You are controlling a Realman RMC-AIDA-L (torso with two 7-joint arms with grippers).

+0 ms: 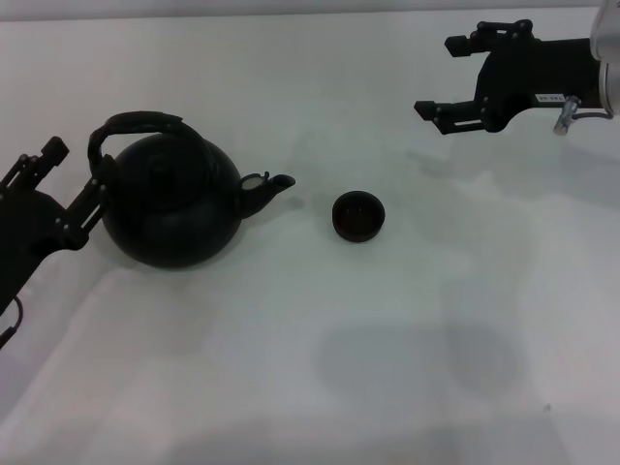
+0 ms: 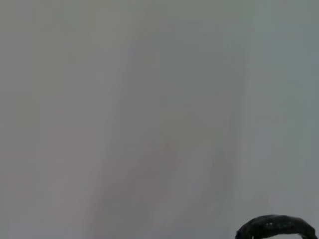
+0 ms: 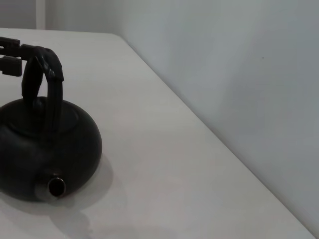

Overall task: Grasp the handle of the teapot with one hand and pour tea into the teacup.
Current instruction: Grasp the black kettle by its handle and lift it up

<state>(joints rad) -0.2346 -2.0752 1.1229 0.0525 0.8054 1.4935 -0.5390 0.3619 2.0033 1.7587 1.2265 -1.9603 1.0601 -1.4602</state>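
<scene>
The black round teapot (image 1: 170,213) stands left of centre on the white table, its short spout (image 1: 271,184) pointing right toward the teacup (image 1: 358,215). The small dark teacup sits upright about a hand's width from the spout. The arched handle (image 1: 136,126) rises over the pot's top. My left gripper (image 1: 70,179) is open right beside the handle's left end, with nothing held. In the right wrist view the teapot (image 3: 45,149) and its handle (image 3: 42,74) show, with the left gripper (image 3: 15,56) just behind them. My right gripper (image 1: 441,77) hangs open at the far right, well away from the cup.
The white table (image 1: 387,368) stretches bare in front of the pot and cup. In the right wrist view the table's far edge (image 3: 209,129) meets a pale wall (image 3: 239,64). The left wrist view holds only pale wall and a bit of the handle (image 2: 276,228).
</scene>
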